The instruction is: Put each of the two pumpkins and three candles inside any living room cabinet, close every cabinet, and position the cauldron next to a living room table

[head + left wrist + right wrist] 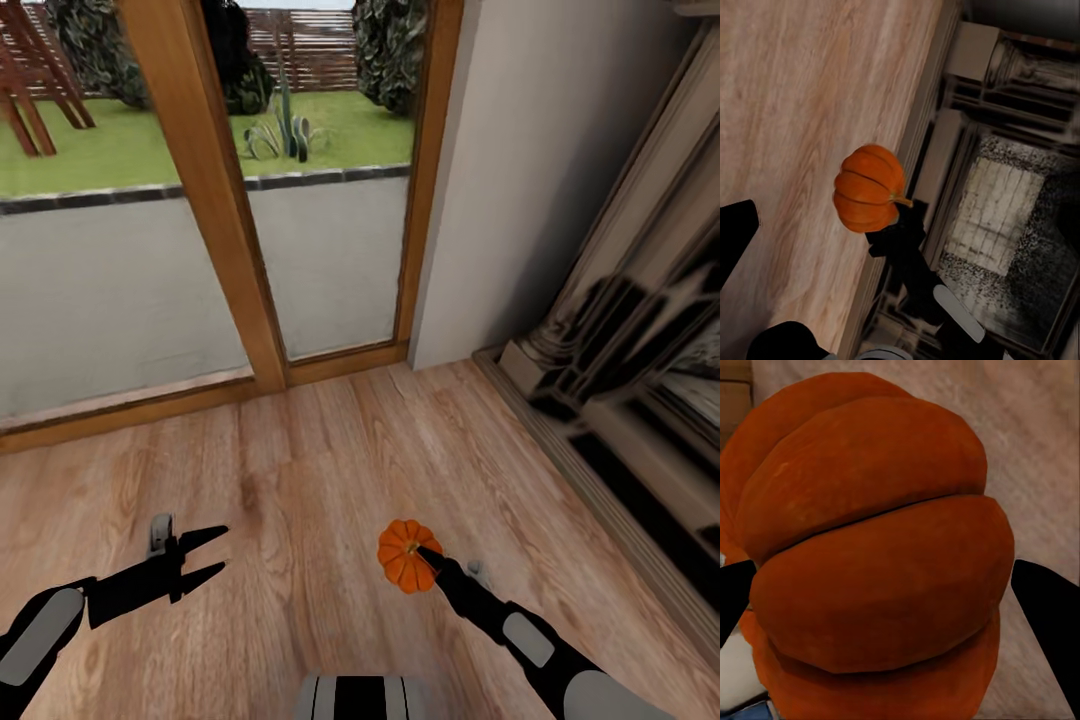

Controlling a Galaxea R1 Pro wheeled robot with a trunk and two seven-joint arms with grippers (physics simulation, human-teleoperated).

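A small ribbed orange pumpkin point(405, 553) hangs above the wooden floor, and my right gripper point(425, 556) is shut on it. From the left wrist view the same pumpkin point(868, 189) shows on the end of the dark right arm. Close up in the right wrist view, the pumpkin point(874, 555) sits between the two black fingertips point(1048, 611). At the lower left, my left gripper point(212, 555) is open and holds nothing. The cabinet, the table, the candles and the cauldron are out of view.
A glass door with a wooden frame point(210, 190) stands ahead, a lawn beyond it. A grey wall point(540, 170) rises to the right of it. A stone fireplace surround point(620, 380) runs along the right side. Wooden floor point(300, 470) lies open in front.
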